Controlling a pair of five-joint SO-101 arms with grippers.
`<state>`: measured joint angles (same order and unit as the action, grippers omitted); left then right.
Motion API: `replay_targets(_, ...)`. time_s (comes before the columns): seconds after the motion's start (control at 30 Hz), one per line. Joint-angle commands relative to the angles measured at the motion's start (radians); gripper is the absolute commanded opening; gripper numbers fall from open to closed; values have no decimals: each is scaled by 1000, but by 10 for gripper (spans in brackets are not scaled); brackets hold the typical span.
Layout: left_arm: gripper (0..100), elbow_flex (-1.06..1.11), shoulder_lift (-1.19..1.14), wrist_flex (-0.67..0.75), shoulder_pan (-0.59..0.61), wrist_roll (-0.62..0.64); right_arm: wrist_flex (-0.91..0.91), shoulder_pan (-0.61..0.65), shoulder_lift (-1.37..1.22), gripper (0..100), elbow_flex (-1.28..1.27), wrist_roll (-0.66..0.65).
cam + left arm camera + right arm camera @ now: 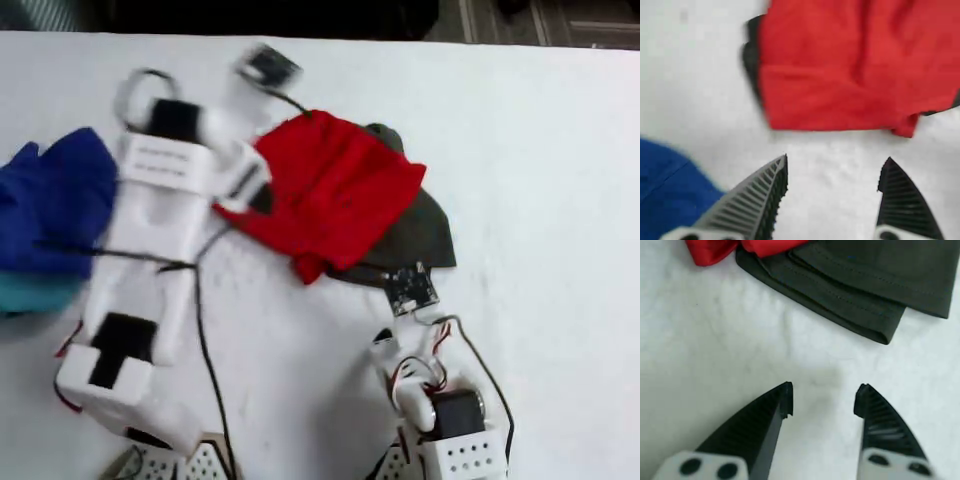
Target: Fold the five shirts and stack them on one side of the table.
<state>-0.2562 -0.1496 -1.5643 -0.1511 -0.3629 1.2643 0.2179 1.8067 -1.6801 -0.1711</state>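
The red shirt (335,190) lies rumpled on the dark shirt (425,235) mid-counter (560,150). My left end effector (836,161), spread and empty, sits just left of it and nearest. The right end effector (825,388), also spread, faces the dark hem.

We see dark shirt (425,235) mostly hidden under red shirt (335,190); blue shirt (50,195) cut off at high view's edge.

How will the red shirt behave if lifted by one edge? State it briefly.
Probably floppy: the red shirt lies in soft creases, so it would likely drape and unfold. It looks like light, thin cloth. Since it rests on the dark shirt, dragging it may shift that too.
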Motion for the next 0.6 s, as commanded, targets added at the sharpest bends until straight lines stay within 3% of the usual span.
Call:
replay_targets(0.0,297,60,-59,74,-82,9,-18,-1,-2,225,-11,9)
replay_targets(0.33,297,-190,-389,-6,-134,58,-18,-1,-2,225,-11,9)
replay_targets(0.57,263,-227,-547,-21,-199,57,-18,-1,-2,225,-11,9)
